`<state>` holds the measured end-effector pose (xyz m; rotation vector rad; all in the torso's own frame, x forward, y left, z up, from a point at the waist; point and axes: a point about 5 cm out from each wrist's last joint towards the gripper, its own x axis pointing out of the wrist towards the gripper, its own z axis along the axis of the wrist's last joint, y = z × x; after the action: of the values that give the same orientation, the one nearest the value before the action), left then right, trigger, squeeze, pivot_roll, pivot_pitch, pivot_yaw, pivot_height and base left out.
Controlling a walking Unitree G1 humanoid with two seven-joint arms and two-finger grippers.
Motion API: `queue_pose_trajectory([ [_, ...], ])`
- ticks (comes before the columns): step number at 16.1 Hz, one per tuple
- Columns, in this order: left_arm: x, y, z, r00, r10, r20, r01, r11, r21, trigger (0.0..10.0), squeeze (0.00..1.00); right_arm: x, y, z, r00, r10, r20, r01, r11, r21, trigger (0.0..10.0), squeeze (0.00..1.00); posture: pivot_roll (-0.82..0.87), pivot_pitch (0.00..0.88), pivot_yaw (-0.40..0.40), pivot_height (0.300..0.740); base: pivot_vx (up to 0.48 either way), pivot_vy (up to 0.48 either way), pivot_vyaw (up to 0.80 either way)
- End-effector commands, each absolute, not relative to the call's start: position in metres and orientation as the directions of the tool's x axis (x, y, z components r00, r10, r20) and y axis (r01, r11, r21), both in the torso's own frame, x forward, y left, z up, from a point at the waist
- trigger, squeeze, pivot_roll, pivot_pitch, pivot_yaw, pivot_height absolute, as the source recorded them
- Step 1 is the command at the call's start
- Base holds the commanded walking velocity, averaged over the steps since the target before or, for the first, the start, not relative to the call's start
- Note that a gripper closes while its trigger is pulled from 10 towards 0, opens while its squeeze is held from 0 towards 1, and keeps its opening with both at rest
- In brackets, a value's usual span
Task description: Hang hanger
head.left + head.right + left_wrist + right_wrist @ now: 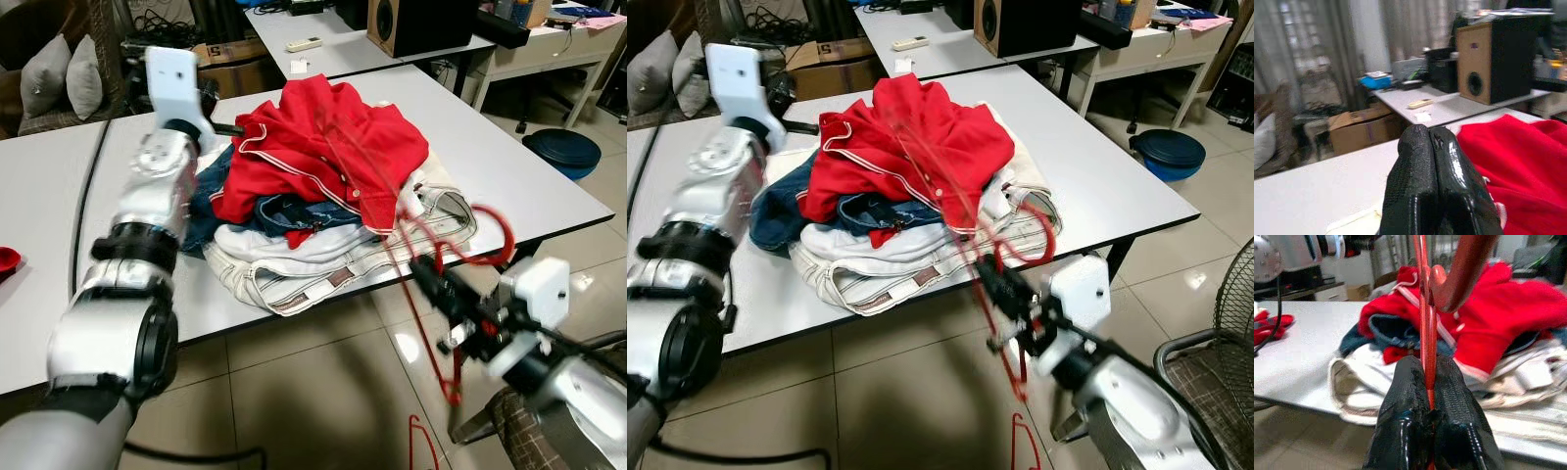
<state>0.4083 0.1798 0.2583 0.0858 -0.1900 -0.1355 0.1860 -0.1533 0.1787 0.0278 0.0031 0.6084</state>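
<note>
While the head camera looked down over the white surface (549,186), the left eye view showed a heap of clothes in its middle: a red jacket (323,147) with white piping on top, blue jeans (284,211) under it and cream trousers (323,264) at the near edge. The right pincer (431,274) reached in from the lower right, just off the surface's near edge, clenched on a red hanger (431,235) whose thin wires blurred across the jacket and whose hook curled beside the trousers. The left arm stood raised over the surface's left part, beside the heap. A second red hanger (423,441) lay on the tiled floor (313,392).

In the right eye view, a wooden speaker (1024,24) and a white remote control (911,42) sat on a farther desk, a cardboard box (828,64) stood behind the near surface, and a blue stool (1171,152) stood to the right. Printing on the box was partly readable.

The left wrist view showed the left pincer (1432,142) pressed together on nothing, its tips near the red jacket's edge, with the box, remote control and speaker beyond.

The right wrist view showed the right pincer's fingers (1405,401) clamped on the hanger's red wire, which ran straight up between them toward the thick curved hook, the clothes heap lying behind on the surface.
</note>
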Motion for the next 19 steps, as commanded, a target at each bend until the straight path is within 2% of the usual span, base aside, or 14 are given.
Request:
queue_pose_trajectory([
  [1, 0.407, 0.174, 0.257, 0.968, -0.199, 0.152, 0.183, 0.976, 0.118, 0.0, 0.0, 0.185, -0.153, 0.181, 0.813, 0.583, 0.013, -0.583, 0.812, 0.032, 10.0, 0.0, -0.01, 0.0, 0.113, 0.74, 0.0, 0.0, 0.0],
  [2, 0.409, 0.163, 0.242, 0.962, -0.258, 0.092, 0.243, 0.959, 0.148, 3.8, 0.0, 0.189, -0.157, 0.179, 0.836, 0.549, 0.008, -0.548, 0.835, 0.041, 10.0, 0.0, -0.01, 0.0, 0.108, 0.74, 0.0, 0.0, 0.0],
  [3, 0.409, 0.145, 0.229, 0.936, -0.347, 0.059, 0.337, 0.933, 0.126, 10.0, 0.0, 0.195, -0.161, 0.178, 0.86, 0.51, 0.003, -0.509, 0.86, 0.036, 10.0, 0.0, -0.01, 0.0, 0.111, 0.74, 0.0, 0.0, 0.0],
  [4, 0.409, 0.137, 0.224, 0.925, -0.379, 0.043, 0.37, 0.919, 0.134, 10.0, 1.0, 0.197, -0.163, 0.178, 0.87, 0.493, -0.004, -0.493, 0.87, 0.03, 10.0, 0.0, -0.01, 0.0, 0.113, 0.74, 0.0, 0.0, 0.0],
  [6, 0.41, 0.121, 0.214, 0.899, -0.438, -0.013, 0.434, 0.887, 0.16, 10.0, 1.0, 0.2, -0.169, 0.179, 0.892, 0.453, -0.009, -0.453, 0.892, 0.003, 10.0, 0.0, -0.03, 0.0, 0.126, 0.74, 0.0, 0.0, 0.0],
  [9, 0.413, 0.132, 0.205, 0.922, -0.375, -0.094, 0.386, 0.898, 0.213, 10.0, 1.0, 0.197, -0.172, 0.182, 0.898, 0.44, -0.007, -0.44, 0.898, -0.005, 10.0, 0.0, -0.06, 0.017, 0.145, 0.74, 0.0, 0.0, 0.0],
  [12, 0.417, 0.151, 0.21, 0.96, -0.272, -0.066, 0.28, 0.944, 0.176, 10.0, 1.0, 0.193, -0.172, 0.183, 0.895, 0.445, -0.025, -0.445, 0.895, -0.013, 10.0, 0.0, -0.08, 0.025, 0.141, 0.74, 0.0, 0.0, 0.0],
  [15, 0.418, 0.158, 0.214, 0.978, -0.204, -0.05, 0.21, 0.962, 0.176, 10.0, 1.0, 0.192, -0.172, 0.184, 0.891, 0.453, -0.03, -0.453, 0.891, -0.014, 10.0, 0.0, -0.08, 0.028, 0.131, 0.74, 0.0, 0.0, 0.0],
  [19, 0.419, 0.147, 0.211, 0.971, -0.226, -0.073, 0.235, 0.962, 0.138, 10.0, 1.0, 0.195, -0.17, 0.186, 0.882, 0.47, -0.035, -0.471, 0.882, -0.02, 10.0, 0.0, -0.09, 0.035, 0.122, 0.74, 0.0, 0.0, 0.0],
])
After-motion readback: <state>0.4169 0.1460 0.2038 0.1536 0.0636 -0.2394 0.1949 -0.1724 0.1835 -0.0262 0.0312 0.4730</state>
